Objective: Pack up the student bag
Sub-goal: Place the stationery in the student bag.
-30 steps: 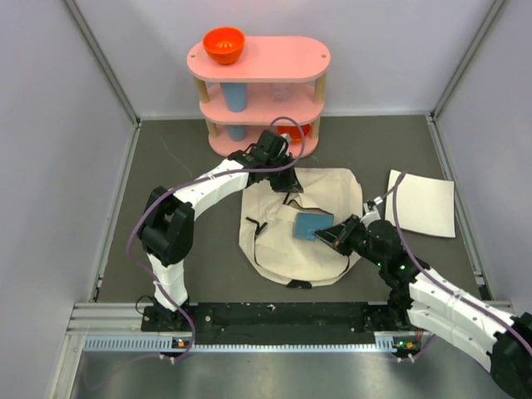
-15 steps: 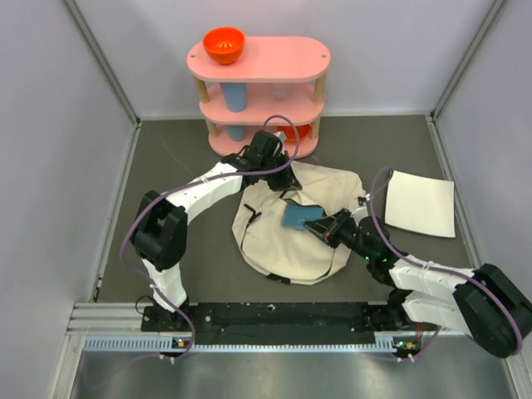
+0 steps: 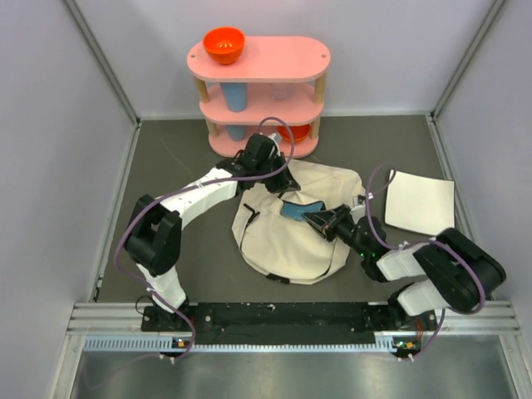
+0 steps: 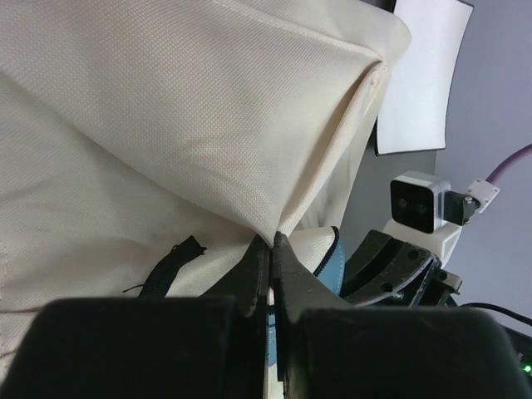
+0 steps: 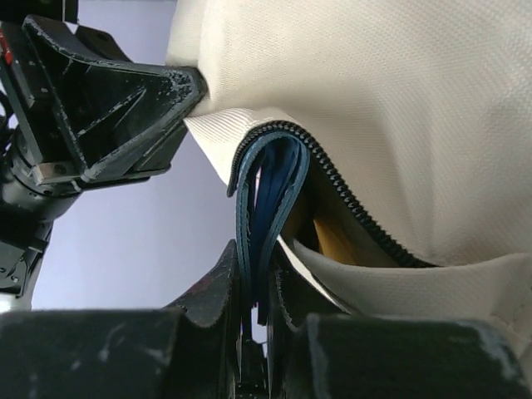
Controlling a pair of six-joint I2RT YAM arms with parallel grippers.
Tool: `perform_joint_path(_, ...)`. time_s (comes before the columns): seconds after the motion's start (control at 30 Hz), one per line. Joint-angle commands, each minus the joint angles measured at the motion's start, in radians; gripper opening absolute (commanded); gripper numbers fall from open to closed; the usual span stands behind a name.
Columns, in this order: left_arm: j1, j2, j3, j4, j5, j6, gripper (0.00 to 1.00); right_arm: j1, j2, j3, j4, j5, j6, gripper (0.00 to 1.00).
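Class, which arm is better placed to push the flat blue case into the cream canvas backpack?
Right: right claw grips the flat blue case at the cream canvas backpack zipper mouth; left claw pinches its fabric.

Two white-and-black arms on one black rail

The left arm (image 3: 208, 184) and right arm (image 3: 397, 264) wear glossy white shells between chunky black joints, and a thin purple cable (image 4: 509, 164) loops along each. Both are bolted to a black base rail (image 3: 274, 314) with a small green light (image 3: 403, 342). The fingers (image 5: 212, 287) are angular matte black, a bit scuffed. A boxy white wrist camera (image 4: 416, 202) has two dark lenses.
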Motion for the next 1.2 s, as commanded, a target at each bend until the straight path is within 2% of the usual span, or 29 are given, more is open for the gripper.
perform_joint_path(0.0,-0.008,-0.076,0.007,0.097,0.099,-0.039,0.0,0.073,0.135,0.055,0.331,0.089,0.045,0.0)
perform_joint_path(0.17,-0.008,-0.076,0.03,0.079,0.097,-0.024,0.0,0.121,0.272,0.065,0.498,0.134,0.048,0.0)
perform_joint_path(0.3,0.0,-0.089,0.022,0.063,0.117,-0.008,0.0,0.118,0.324,0.093,0.52,0.122,0.04,0.0)
perform_joint_path(0.37,0.0,-0.097,0.009,0.052,0.119,0.002,0.0,0.112,0.297,0.078,0.494,0.129,0.019,0.0)
perform_joint_path(0.53,0.0,-0.099,-0.022,0.115,0.195,-0.008,0.0,0.161,0.183,0.176,0.221,-0.004,-0.069,0.0)
perform_joint_path(0.6,0.0,-0.089,-0.011,0.126,0.22,-0.007,0.0,0.18,0.186,0.18,0.233,0.011,-0.075,0.0)
perform_joint_path(0.67,0.0,-0.105,-0.014,0.117,0.226,0.005,0.0,0.151,0.209,0.184,0.242,-0.001,-0.054,0.0)
perform_joint_path(0.73,0.003,-0.118,-0.022,0.121,0.237,0.016,0.0,0.131,0.253,0.182,0.331,-0.025,-0.017,0.0)
perform_joint_path(0.87,0.003,-0.155,-0.028,0.121,0.242,0.016,0.0,0.105,0.28,0.133,0.374,0.039,0.026,0.0)
perform_joint_path(0.93,0.008,-0.172,-0.031,0.088,0.228,0.016,0.0,0.071,0.263,0.095,0.374,0.05,0.006,0.0)
perform_joint_path(1.17,0.008,-0.295,-0.192,0.117,0.153,-0.073,0.0,-0.075,0.117,0.044,0.311,0.01,-0.072,0.0)
